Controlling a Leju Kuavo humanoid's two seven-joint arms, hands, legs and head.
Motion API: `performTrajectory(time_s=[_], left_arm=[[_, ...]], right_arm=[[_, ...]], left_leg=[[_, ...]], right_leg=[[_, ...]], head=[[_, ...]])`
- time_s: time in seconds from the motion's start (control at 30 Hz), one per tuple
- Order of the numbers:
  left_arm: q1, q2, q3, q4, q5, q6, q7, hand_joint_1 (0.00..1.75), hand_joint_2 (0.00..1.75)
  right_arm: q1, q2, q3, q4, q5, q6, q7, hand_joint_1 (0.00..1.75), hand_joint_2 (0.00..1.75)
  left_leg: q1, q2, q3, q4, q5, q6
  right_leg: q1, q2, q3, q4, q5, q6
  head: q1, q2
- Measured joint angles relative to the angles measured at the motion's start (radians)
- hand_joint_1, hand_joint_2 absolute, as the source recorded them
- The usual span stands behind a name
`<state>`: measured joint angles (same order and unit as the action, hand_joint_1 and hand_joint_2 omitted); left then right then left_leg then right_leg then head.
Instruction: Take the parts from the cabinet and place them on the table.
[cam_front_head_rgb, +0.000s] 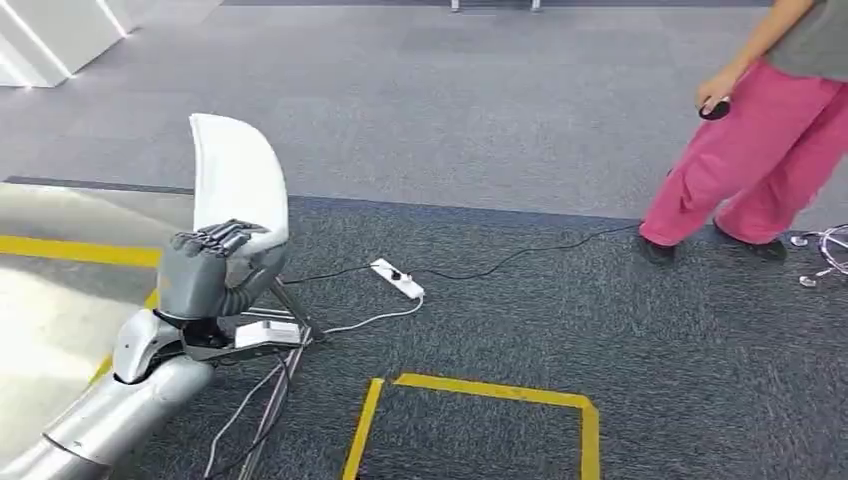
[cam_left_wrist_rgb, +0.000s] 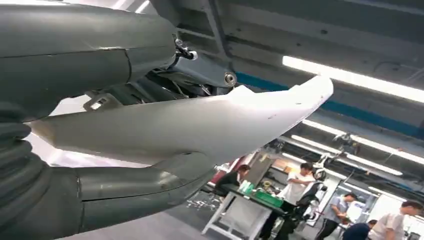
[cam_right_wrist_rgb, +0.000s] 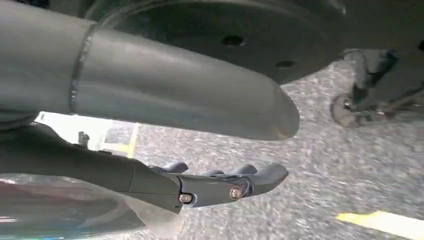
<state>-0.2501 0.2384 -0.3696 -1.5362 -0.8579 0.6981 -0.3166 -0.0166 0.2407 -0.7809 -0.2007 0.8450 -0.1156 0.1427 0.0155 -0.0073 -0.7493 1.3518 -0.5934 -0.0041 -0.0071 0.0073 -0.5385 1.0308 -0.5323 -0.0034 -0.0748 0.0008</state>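
Note:
My left hand (cam_front_head_rgb: 205, 270) grips a long curved white part (cam_front_head_rgb: 237, 180), held upright above the grey carpet at the left of the head view. In the left wrist view the same white part (cam_left_wrist_rgb: 200, 120) lies across the picture, clamped between the thick grey thumb (cam_left_wrist_rgb: 125, 190) and the dark fingers (cam_left_wrist_rgb: 90, 50). My right hand (cam_right_wrist_rgb: 165, 130) hangs low over the carpet, its thumb and dark fingers (cam_right_wrist_rgb: 225, 187) apart with nothing between them.
A person in pink trousers (cam_front_head_rgb: 750, 150) stands at the far right. A white power strip (cam_front_head_rgb: 398, 279) and black cables (cam_front_head_rgb: 520, 255) lie on the carpet ahead. Yellow floor tape (cam_front_head_rgb: 480, 395) marks a square near my feet. A chair base (cam_front_head_rgb: 825, 255) shows at the right edge.

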Motion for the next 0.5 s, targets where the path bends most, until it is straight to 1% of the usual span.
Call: performTrajectory(time_s=[0.03, 0.07, 0.1, 0.13, 0.17, 0.2, 0.23, 0.27, 0.3, 0.33, 0.37, 0.4, 0.43, 0.47, 0.5], left_arm=[[0.0, 0.0, 0.0, 0.0, 0.001, 0.0, 0.002, 1.75, 1.75], [0.0, 0.0, 0.0, 0.0, 0.002, 0.0, 0.003, 1.75, 1.75], [-0.001, 0.001, 0.001, 0.0, 0.002, -0.001, 0.004, 1.75, 1.75], [-0.002, 0.002, 0.001, 0.0, 0.002, -0.001, 0.006, 1.75, 1.75], [-0.003, 0.002, 0.001, 0.0, 0.003, -0.003, 0.008, 1.75, 1.75], [-0.008, 0.002, 0.001, -0.001, 0.004, -0.006, 0.01, 1.75, 1.75], [-0.012, 0.002, 0.002, -0.001, 0.006, -0.008, 0.012, 1.75, 1.75], [-0.013, 0.003, 0.002, -0.002, 0.01, -0.015, 0.013, 1.75, 1.75], [-0.013, 0.002, 0.002, -0.006, 0.017, -0.022, 0.014, 1.75, 1.75], [-0.014, 0.001, 0.002, -0.008, 0.023, -0.025, 0.014, 1.75, 1.75], [-0.018, 0.0, 0.002, -0.008, 0.025, -0.029, 0.014, 1.75, 1.75], [-0.02, -0.002, 0.001, -0.008, 0.028, -0.034, 0.014, 1.75, 1.75], [-0.016, -0.002, 0.001, -0.008, 0.03, -0.035, 0.014, 1.75, 1.75], [-0.013, -0.003, 0.0, -0.008, 0.037, -0.038, 0.014, 1.75, 1.75], [-0.013, -0.004, -0.001, -0.008, 0.056, -0.048, 0.011, 1.75, 1.75]], right_arm=[[0.0, 0.0, 0.0, 0.0, 0.0, 0.0, 0.001, 0.0, 0.0], [0.0, 0.0, -0.001, 0.0, 0.001, 0.0, 0.001, 0.0, 0.0], [0.0, 0.0, -0.002, 0.0, 0.001, 0.0, 0.001, 0.0, 0.0], [0.003, 0.001, -0.002, 0.0, 0.001, 0.0, 0.001, 0.0, 0.0], [0.0, 0.003, -0.002, 0.001, 0.001, 0.0, 0.0, 0.0, 0.0], [-0.003, 0.003, -0.003, 0.001, 0.002, -0.001, 0.001, 0.0, 0.0], [-0.003, 0.003, -0.003, 0.001, 0.002, -0.001, 0.001, 0.0, 0.0], [-0.003, 0.003, -0.003, 0.001, 0.002, 0.0, 0.001, 0.0, 0.0], [-0.007, 0.003, -0.004, -0.001, 0.003, -0.001, 0.002, 0.0, 0.0], [-0.007, 0.003, -0.004, -0.001, 0.003, -0.002, 0.002, 0.0, 0.0], [-0.009, 0.003, -0.004, -0.001, 0.003, -0.002, 0.002, 0.0, 0.0], [-0.011, 0.003, -0.004, -0.001, 0.003, -0.002, 0.002, 0.0, 0.0], [-0.011, 0.003, -0.005, -0.001, 0.003, -0.002, 0.002, 0.0, 0.0], [-0.01, 0.002, -0.005, -0.002, 0.003, -0.003, 0.002, 0.0, 0.0], [-0.008, 0.001, -0.006, -0.002, 0.003, -0.004, 0.002, 0.0, 0.0]], left_leg=[[-0.007, 0.0, 0.004, -0.039, 0.048, 0.012], [-0.016, 0.0, 0.026, -0.114, 0.114, 0.025], [-0.027, 0.0, 0.055, -0.202, 0.179, 0.04], [-0.043, 0.001, 0.078, -0.254, 0.207, 0.057], [-0.047, 0.004, 0.086, -0.255, 0.196, 0.065], [-0.052, 0.005, 0.092, -0.275, 0.191, 0.068], [-0.055, 0.004, 0.09, -0.279, 0.189, 0.068], [-0.057, 0.002, 0.091, -0.284, 0.187, 0.071], [-0.049, 0.001, 0.117, -0.323, 0.18, 0.074], [-0.043, 0.001, 0.135, -0.344, 0.173, 0.066], [-0.04, 0.0, 0.141, -0.353, 0.172, 0.068], [-0.038, 0.0, 0.142, -0.353, 0.169, 0.067], [-0.038, 0.0, 0.145, -0.353, 0.163, 0.066], [-0.037, 0.0, 0.147, -0.352, 0.158, 0.064], [-0.037, 0.0, 0.152, -0.351, 0.154, 0.062]], right_leg=[[0.005, 0.0, 0.015, 0.0, -0.01, -0.002], [0.008, 0.001, 0.032, -0.001, -0.022, -0.003], [0.01, 0.001, 0.05, -0.002, -0.034, -0.002], [0.005, 0.0, 0.047, -0.008, -0.044, -0.001], [0.011, 0.001, 0.053, -0.008, -0.048, 0.006], [0.004, -0.002, 0.063, -0.01, -0.048, 0.011], [0.0, -0.006, 0.061, -0.012, -0.047, 0.015], [-0.001, -0.01, 0.064, -0.02, -0.049, 0.018], [0.004, -0.012, 0.073, -0.027, -0.058, 0.025], [0.004, -0.009, 0.059, -0.007, -0.07, 0.025], [0.004, -0.006, 0.028, 0.046, -0.086, 0.028], [0.004, -0.007, -0.02, 0.123, -0.107, 0.033], [0.002, -0.007, -0.078, 0.206, -0.128, 0.037], [0.001, -0.007, -0.127, 0.265, -0.136, 0.041], [0.0, -0.007, -0.157, 0.285, -0.121, 0.044]], head=[[0.0, 0.0], [0.0, 0.0], [0.0, 0.0], [0.002, 0.0], [0.01, 0.0], [0.01, 0.0], [0.006, 0.0], [0.008, 0.0], [0.005, 0.0], [0.008, 0.0], [0.011, 0.0], [0.01, 0.0], [0.01, 0.0], [0.009, 0.0], [0.01, 0.0]])
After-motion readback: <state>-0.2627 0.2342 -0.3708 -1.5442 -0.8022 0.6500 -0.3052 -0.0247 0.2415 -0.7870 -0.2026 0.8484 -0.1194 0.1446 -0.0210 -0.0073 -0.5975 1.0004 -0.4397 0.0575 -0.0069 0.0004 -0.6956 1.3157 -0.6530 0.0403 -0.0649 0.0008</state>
